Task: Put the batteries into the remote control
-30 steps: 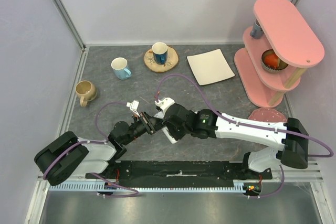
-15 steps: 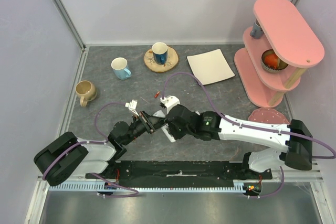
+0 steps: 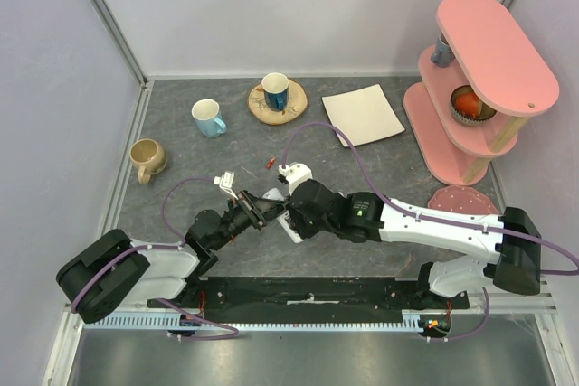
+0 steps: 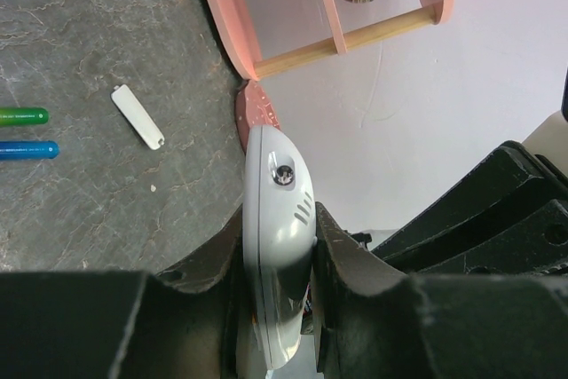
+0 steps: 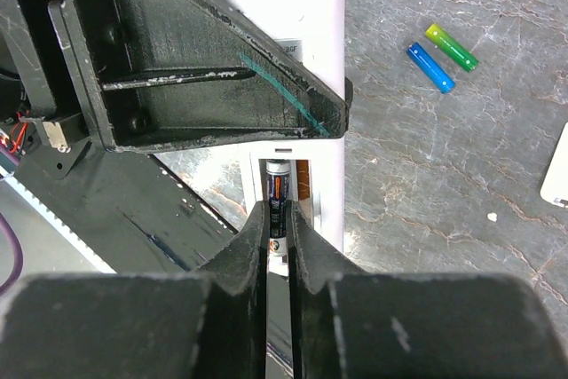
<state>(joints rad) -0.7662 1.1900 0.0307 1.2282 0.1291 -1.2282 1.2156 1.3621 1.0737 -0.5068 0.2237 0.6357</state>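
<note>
My left gripper [image 4: 278, 219] is shut on the white remote control [image 4: 275, 175], holding it edge-up above the table. In the right wrist view the remote control [image 5: 302, 6] shows its open battery bay. A dark blue-purple battery [image 5: 277, 185] lies in that bay, and my right gripper [image 5: 278, 210] is shut just above it, not holding it. A blue battery [image 5: 430, 67] and a green battery [image 5: 451, 47] lie side by side on the table. A red-orange battery [image 3: 270, 163] lies beyond the arms. The two grippers meet mid-table [image 3: 267, 208].
A small white battery cover [image 4: 138, 116] lies near the loose batteries. At the back stand a beige mug [image 3: 147, 158], a light-blue mug [image 3: 208, 117], a blue cup on a round coaster [image 3: 277, 93] and a square white plate [image 3: 363, 115]. A pink shelf [image 3: 479, 79] fills the right.
The right arm has shifted slightly to the right and toward the near edge, uncovering the red-orange battery on the table. The left arm with the remote has barely moved.
</note>
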